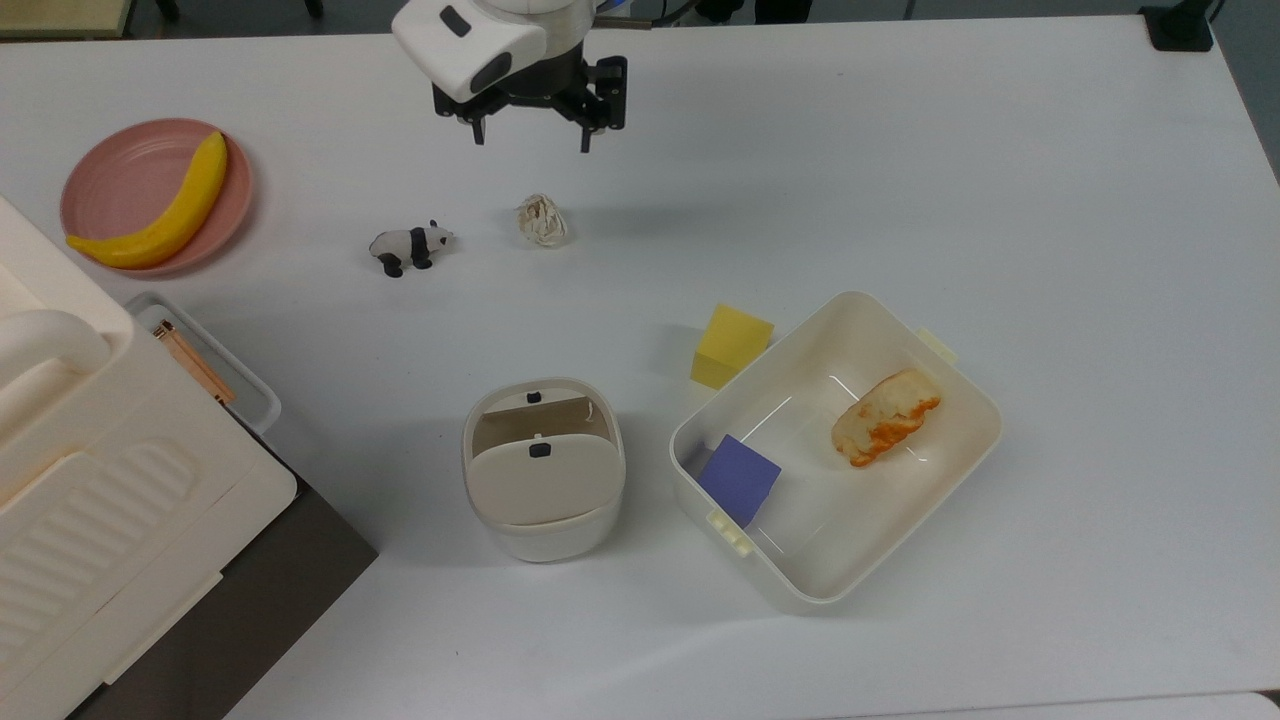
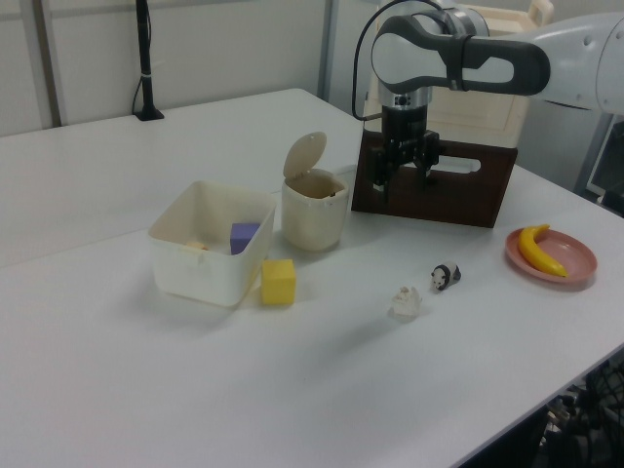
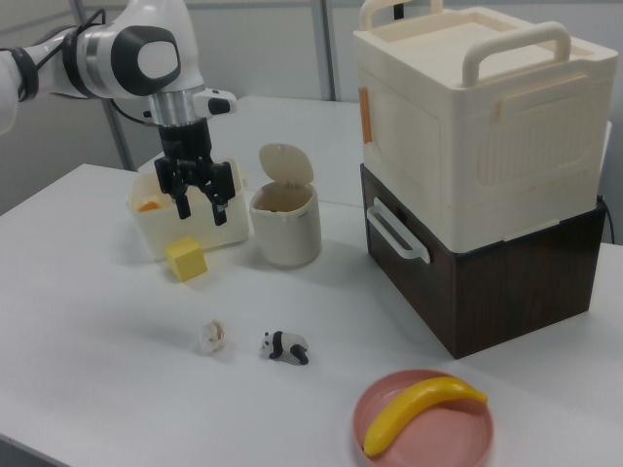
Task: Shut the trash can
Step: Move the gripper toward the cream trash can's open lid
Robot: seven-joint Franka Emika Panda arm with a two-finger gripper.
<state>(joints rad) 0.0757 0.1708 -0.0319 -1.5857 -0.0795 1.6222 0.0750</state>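
two black fingers (image 1: 479, 131) of our gripper (image 1: 532, 134) hang spread wide above the white table (image 1: 900, 160), well apart from the small cream-white plastic trash can (image 1: 543, 470), lid (image 2: 305, 154) raised.

We get bright, even light across all three views, looks like it's coming from overhead. The white bench (image 1: 1000, 180) runs a bit bluish in the top view and pale near the upper edge, no hard glare though. Shadows are soft: a faint smudge under the arm mid-frame in the top view, and a dim patch left of the trash can (image 1: 543, 468). The left view is the softest, slightly hazy; the right view looks warmer. We see no obvious bending at the edges.
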